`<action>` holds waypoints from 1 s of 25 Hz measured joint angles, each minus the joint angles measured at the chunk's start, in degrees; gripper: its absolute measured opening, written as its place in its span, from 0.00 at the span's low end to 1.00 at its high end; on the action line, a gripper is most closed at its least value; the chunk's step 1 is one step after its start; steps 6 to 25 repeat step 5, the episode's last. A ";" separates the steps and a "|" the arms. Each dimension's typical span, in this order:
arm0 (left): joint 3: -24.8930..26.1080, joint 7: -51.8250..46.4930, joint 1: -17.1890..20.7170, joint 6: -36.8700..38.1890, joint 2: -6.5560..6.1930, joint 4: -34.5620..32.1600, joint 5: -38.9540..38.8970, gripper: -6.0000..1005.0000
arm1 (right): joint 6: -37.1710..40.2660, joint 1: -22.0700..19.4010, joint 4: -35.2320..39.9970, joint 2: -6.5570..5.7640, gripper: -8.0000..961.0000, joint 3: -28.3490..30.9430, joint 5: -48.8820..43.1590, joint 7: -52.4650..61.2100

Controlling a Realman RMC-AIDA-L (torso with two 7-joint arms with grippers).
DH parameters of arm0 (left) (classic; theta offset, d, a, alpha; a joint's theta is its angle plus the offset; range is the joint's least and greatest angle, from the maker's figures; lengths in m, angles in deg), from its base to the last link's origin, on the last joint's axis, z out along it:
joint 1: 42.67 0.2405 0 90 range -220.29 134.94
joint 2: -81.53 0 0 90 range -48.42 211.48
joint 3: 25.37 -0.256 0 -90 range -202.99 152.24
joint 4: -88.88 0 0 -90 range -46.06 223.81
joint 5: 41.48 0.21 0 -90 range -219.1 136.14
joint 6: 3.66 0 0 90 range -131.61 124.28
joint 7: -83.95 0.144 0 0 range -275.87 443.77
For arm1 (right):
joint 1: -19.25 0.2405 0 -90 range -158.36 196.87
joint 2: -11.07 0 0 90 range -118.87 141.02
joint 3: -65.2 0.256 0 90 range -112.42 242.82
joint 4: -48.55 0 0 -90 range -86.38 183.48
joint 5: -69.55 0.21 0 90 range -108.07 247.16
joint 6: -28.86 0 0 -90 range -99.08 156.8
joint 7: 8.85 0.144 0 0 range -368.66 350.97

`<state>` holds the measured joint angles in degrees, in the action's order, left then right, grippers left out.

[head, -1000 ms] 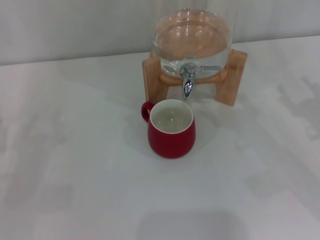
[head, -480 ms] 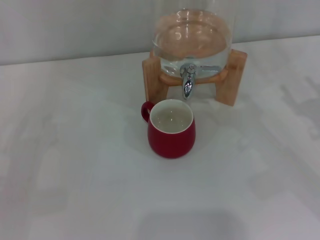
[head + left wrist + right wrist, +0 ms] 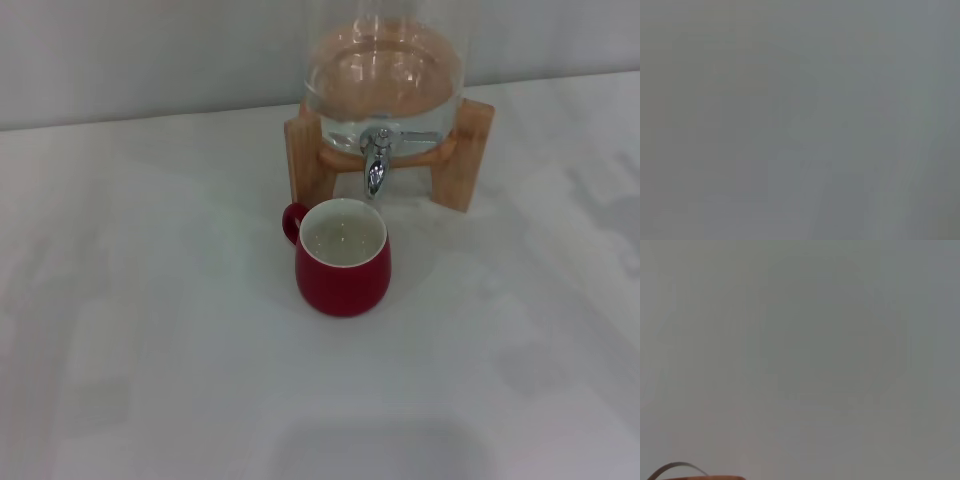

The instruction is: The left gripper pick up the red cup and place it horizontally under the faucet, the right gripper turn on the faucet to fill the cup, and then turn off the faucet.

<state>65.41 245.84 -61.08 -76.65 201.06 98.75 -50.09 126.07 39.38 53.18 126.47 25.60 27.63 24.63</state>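
Observation:
The red cup (image 3: 343, 258) stands upright on the white table (image 3: 150, 330), right below and in front of the chrome faucet (image 3: 375, 165). Its cream inside holds liquid and its small handle points to the left. The faucet's spout points down over the cup's rim, and no stream shows from it. It is fitted on a clear glass water dispenser (image 3: 385, 80) resting on a wooden stand (image 3: 470, 150). Neither gripper shows in the head view. The left wrist view shows only a plain grey surface. In the right wrist view a thin curved rim (image 3: 677, 469) peeks in at the edge.
A pale wall rises behind the dispenser. The white table stretches wide to both sides of the cup and toward the near edge.

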 joint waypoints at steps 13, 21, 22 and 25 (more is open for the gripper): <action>0.00 -0.01 0.25 -0.41 0.04 0.02 -0.01 0.52 | -0.02 0.00 -0.05 0.00 0.88 0.21 0.01 0.00; 0.00 -0.01 0.25 -0.41 0.04 0.02 -0.01 0.52 | -0.02 0.00 -0.05 0.00 0.88 0.21 0.01 0.00; 0.00 -0.01 0.25 -0.41 0.04 0.02 -0.01 0.52 | -0.02 0.00 -0.05 0.00 0.88 0.21 0.01 0.00; 0.00 -0.01 0.25 -0.41 0.04 0.02 -0.01 0.52 | -0.02 0.00 -0.05 0.00 0.88 0.21 0.01 0.00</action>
